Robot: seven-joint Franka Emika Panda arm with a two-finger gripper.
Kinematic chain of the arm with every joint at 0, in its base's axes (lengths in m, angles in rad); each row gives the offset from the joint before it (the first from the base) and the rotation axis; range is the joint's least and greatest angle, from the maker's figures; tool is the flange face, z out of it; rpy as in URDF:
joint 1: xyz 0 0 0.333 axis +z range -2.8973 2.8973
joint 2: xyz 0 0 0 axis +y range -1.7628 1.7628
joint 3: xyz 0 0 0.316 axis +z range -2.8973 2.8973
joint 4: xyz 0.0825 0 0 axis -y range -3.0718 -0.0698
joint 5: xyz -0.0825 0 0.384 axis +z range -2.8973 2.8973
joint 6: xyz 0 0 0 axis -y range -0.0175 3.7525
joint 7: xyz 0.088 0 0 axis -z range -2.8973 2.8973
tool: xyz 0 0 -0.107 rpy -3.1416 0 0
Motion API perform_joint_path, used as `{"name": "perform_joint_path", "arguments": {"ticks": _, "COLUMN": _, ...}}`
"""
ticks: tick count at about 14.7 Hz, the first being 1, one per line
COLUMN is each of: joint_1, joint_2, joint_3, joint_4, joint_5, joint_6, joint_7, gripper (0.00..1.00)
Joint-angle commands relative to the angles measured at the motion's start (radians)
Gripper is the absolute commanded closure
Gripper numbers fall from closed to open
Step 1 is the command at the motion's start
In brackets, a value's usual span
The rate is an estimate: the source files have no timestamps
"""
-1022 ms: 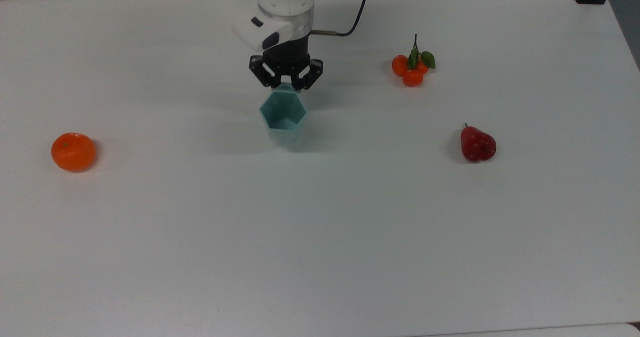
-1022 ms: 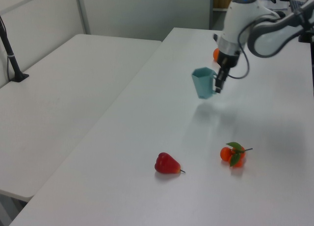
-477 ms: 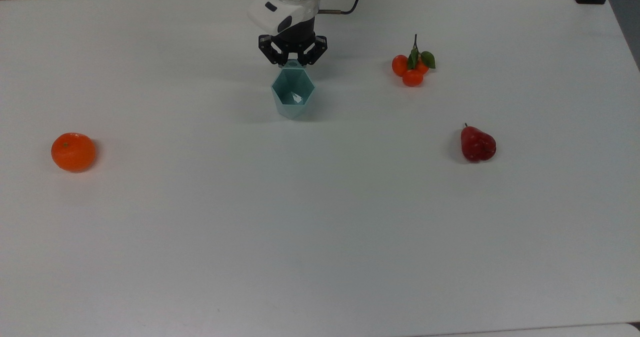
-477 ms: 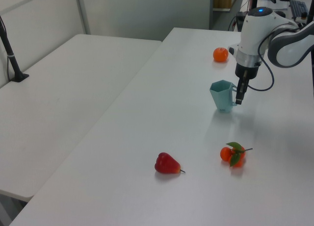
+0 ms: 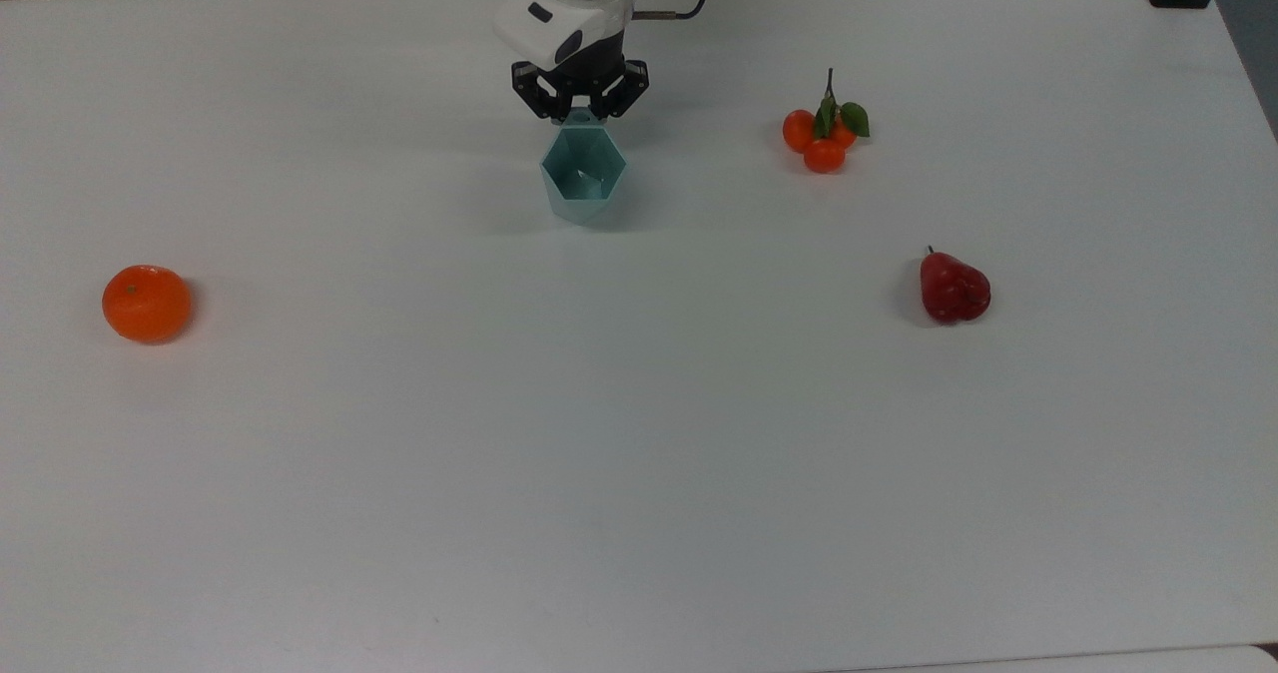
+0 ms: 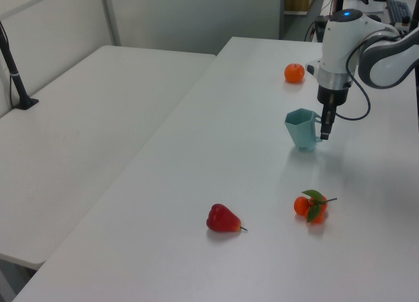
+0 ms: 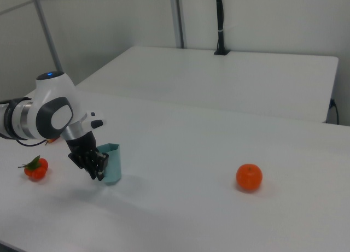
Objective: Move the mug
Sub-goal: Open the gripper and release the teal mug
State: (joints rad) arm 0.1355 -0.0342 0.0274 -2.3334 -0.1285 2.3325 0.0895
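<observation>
- A wide white table (image 5: 639, 453) holds scattered fruit, and a white robot arm reaches down onto it from the far edge in the top view.
- The mug (image 5: 583, 172), pale teal with a six-sided rim, is tilted slightly away from the gripper and appears to rest on the table surface near that far edge.
- The gripper (image 5: 579, 112) sits at the mug's far side, right at the small looped handle (image 6: 319, 126).
- The black fingers (image 7: 97, 163) are drawn close together, with the handle between them, so the pincer appears to be closed on the handle. It touches nothing else.
- Risk, as a judgement: the hold is on a thin loop well off the mug's centre, so a quick lift or swing could let the mug rotate or sag in the grip.
- If the fingers open while the mug is slightly tilted, its narrow tapered base could let it rock or tip over.
- If the arm pulls away before the fingers clear the loop, it could drag the mug sideways.
- A bunch of small tangerines with leaves (image 5: 825, 136) lies to the mug's right in the top view, apart from it.
- A red pear-shaped fruit (image 5: 954, 289) lies further right and nearer the camera.
- A single orange (image 5: 146, 303) sits far to the top view's left, well apart from the mug.
</observation>
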Motion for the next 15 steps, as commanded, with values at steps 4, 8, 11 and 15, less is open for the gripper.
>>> {"name": "perform_joint_path", "arguments": {"ticks": 4, "joint_1": 0.007, "joint_2": -0.016, "joint_3": -0.009, "joint_4": -0.012, "joint_5": -0.011, "joint_6": -0.070, "joint_7": -0.013, "gripper": 0.17}}
{"name": "perform_joint_path", "arguments": {"ticks": 8, "joint_1": 0.012, "joint_2": -0.015, "joint_3": -0.009, "joint_4": 0.031, "joint_5": -0.011, "joint_6": -0.163, "joint_7": -0.008, "gripper": 0.00}}
{"name": "perform_joint_path", "arguments": {"ticks": 11, "joint_1": 0.018, "joint_2": -0.013, "joint_3": -0.009, "joint_4": 0.109, "joint_5": -0.014, "joint_6": -0.273, "joint_7": -0.008, "gripper": 0.00}}
{"name": "perform_joint_path", "arguments": {"ticks": 15, "joint_1": 0.035, "joint_2": 0.003, "joint_3": -0.009, "joint_4": 0.320, "joint_5": -0.011, "joint_6": -0.404, "joint_7": 0.022, "gripper": 0.00}}
